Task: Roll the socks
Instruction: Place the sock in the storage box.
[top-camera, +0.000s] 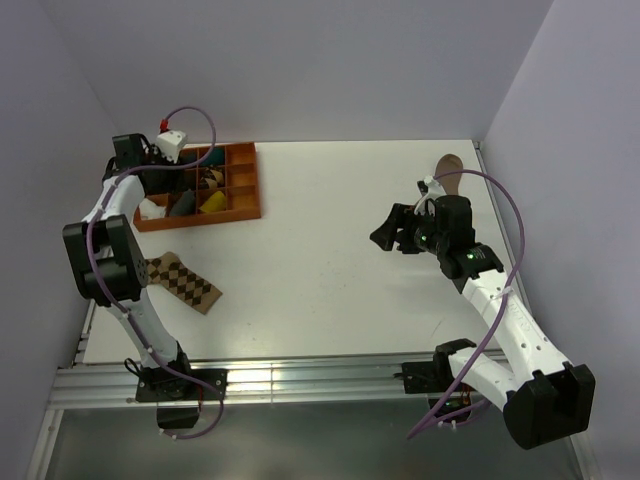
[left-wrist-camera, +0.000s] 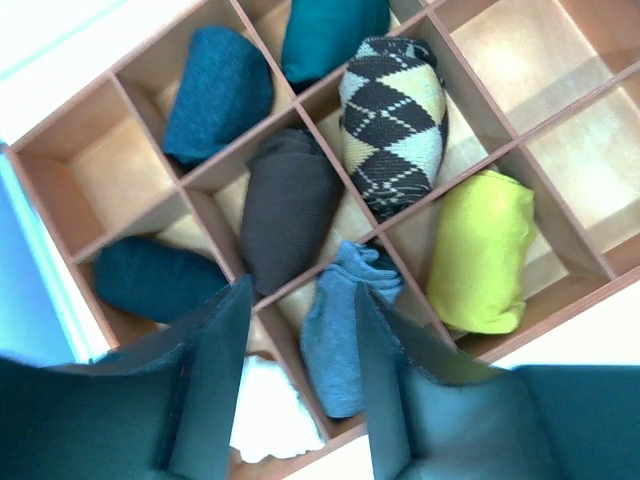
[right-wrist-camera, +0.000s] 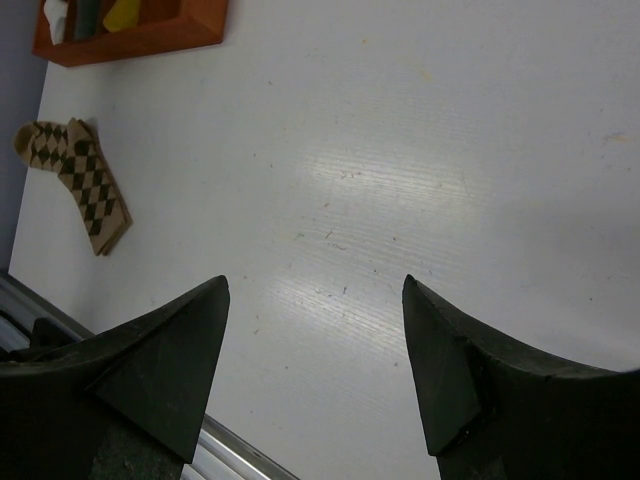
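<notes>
The left claw (left-wrist-camera: 303, 298) hangs released over the tray (top-camera: 225, 217), its two fingers apart and gripping nothing. The grey sock (left-wrist-camera: 345, 345), rolled, lies in the compartment directly under the gap. It sits closer to the right finger, whose inner edge covers part of it. The white sock (left-wrist-camera: 268, 425) sits in the neighbouring compartment, back towards the claw's base and half hidden behind the left finger. The black sock (left-wrist-camera: 290, 205), also rolled, lies just past the left fingertip, with a wooden divider between it and the grey one. Beyond the tips lie a diamond-patterned roll (left-wrist-camera: 392, 120) and a blue roll (left-wrist-camera: 215, 95), and a yellow roll (left-wrist-camera: 480, 250) lies off the right finger's side.

The right claw (right-wrist-camera: 315, 285) is released too, its fingers spread wide above the white table (right-wrist-camera: 420, 150) with nothing between them. All three socks lie well apart from it, in the tray far ahead and to the left of its tips. A flat diamond-patterned sock (right-wrist-camera: 80, 185) lies on the table, also ahead and to the left.
</notes>
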